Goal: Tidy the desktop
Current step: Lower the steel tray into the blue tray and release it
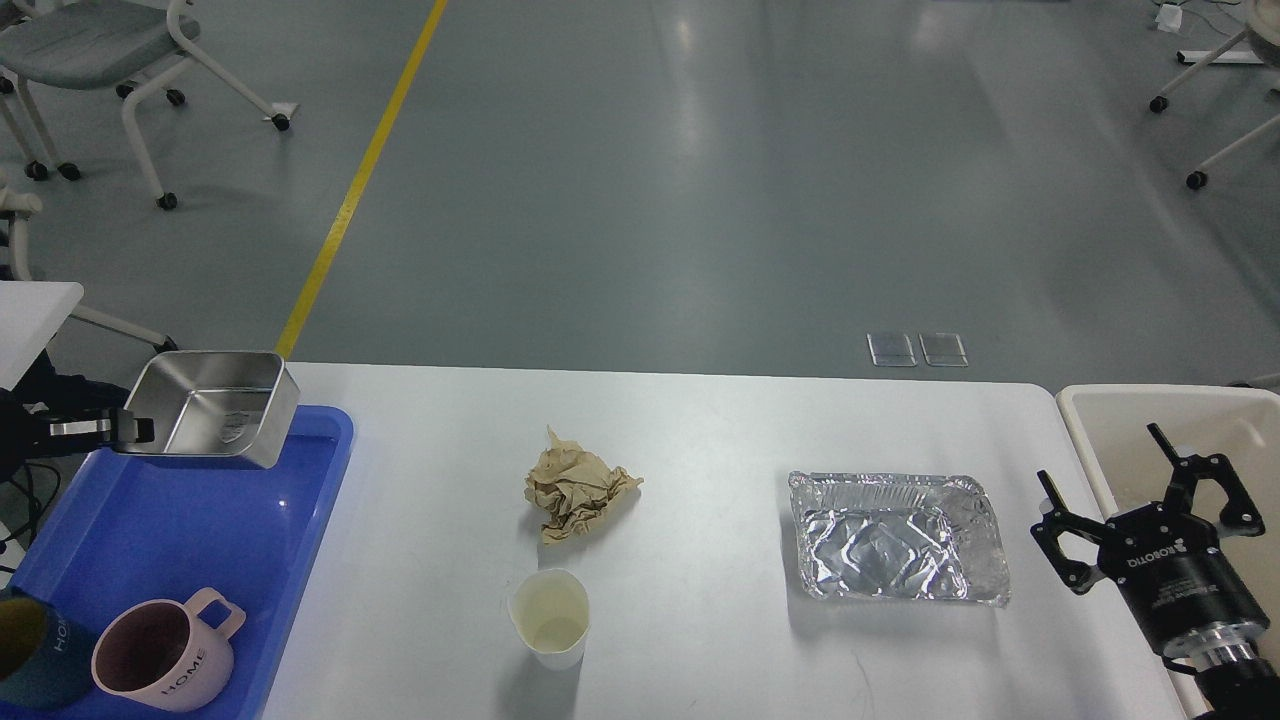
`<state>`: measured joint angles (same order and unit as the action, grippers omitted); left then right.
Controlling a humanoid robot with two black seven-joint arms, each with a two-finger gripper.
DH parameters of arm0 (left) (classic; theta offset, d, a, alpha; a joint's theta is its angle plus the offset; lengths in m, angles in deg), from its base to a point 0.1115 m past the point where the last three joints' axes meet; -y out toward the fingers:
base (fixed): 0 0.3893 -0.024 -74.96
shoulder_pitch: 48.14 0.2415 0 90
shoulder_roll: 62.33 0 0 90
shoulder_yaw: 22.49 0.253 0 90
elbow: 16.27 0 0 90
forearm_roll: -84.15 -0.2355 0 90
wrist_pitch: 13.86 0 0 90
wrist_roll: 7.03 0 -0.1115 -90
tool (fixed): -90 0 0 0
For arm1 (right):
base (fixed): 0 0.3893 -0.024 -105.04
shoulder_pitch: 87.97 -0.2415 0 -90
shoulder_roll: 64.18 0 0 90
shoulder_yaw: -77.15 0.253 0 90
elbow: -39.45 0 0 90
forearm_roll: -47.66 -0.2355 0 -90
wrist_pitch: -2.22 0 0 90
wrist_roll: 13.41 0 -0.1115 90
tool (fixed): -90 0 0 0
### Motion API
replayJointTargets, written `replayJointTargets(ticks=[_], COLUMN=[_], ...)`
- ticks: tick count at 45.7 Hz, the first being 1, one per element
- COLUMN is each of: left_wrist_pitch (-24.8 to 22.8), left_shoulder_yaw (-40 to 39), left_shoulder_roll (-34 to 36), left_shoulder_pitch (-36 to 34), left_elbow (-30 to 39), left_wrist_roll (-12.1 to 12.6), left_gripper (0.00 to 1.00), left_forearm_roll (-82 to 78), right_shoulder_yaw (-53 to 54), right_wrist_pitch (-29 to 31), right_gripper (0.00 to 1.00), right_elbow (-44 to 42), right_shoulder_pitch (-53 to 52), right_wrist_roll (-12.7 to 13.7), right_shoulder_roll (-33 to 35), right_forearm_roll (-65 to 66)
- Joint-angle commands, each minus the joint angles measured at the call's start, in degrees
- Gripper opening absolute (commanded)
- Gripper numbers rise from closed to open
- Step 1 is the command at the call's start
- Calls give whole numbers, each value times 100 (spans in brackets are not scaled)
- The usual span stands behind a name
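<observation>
The white desktop [700, 430] holds a crumpled brown paper [577, 497], a white paper cup [548, 617] and a foil tray [895, 537]. My left gripper [132, 429] is shut on the near-left rim of a steel box [213, 408] and holds it in the air over the far end of the blue tray [190, 530]. My right gripper [1140, 490] is open and empty, at the desktop's right edge beside the beige bin [1180, 430].
In the blue tray a pink mug [160, 658] and a dark blue mug [30, 655] stand at the near end. Chairs stand on the grey floor behind, with a yellow line [360, 180].
</observation>
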<state>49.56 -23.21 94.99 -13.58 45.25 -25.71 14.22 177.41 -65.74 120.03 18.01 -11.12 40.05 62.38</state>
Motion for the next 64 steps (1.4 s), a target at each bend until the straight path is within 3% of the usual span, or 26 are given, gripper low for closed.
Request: replayJointTargets(ticks=[1,19,30,39,53,64], left_wrist_pitch=[-66,232,487,953,1190,1243], left_shoulder_yaw=[2,55,37,46,46,46], left_shoulder_roll=[194,230,-956,-1906,-2100,-2301], left_shoulder_pitch=[33,375,920,1245,1474,1571], left_elbow=[1,-219,-1563,-2548,-2645,-3356], left_wrist_roll=[-39,-4,-56,-250,-136,-136], left_gripper=[0,1,1,2,2,4], left_forearm_roll=[-4,-30,-21,58,75,84], right_shoulder_yaw=[-6,-6,-6,-6,-6,-6], right_wrist_pitch=[11,20,20,20,29,29], right_gripper=[100,100,100,100,100,100], right_elbow=[1,1,1,1,-8,-8], right_shoulder_pitch=[2,-6,20,55,55,37], right_wrist_roll=[0,0,0,0,0,0], right_shoulder_roll=[1,18,18,9,1,1], right_forearm_roll=[4,4,4,4,4,4])
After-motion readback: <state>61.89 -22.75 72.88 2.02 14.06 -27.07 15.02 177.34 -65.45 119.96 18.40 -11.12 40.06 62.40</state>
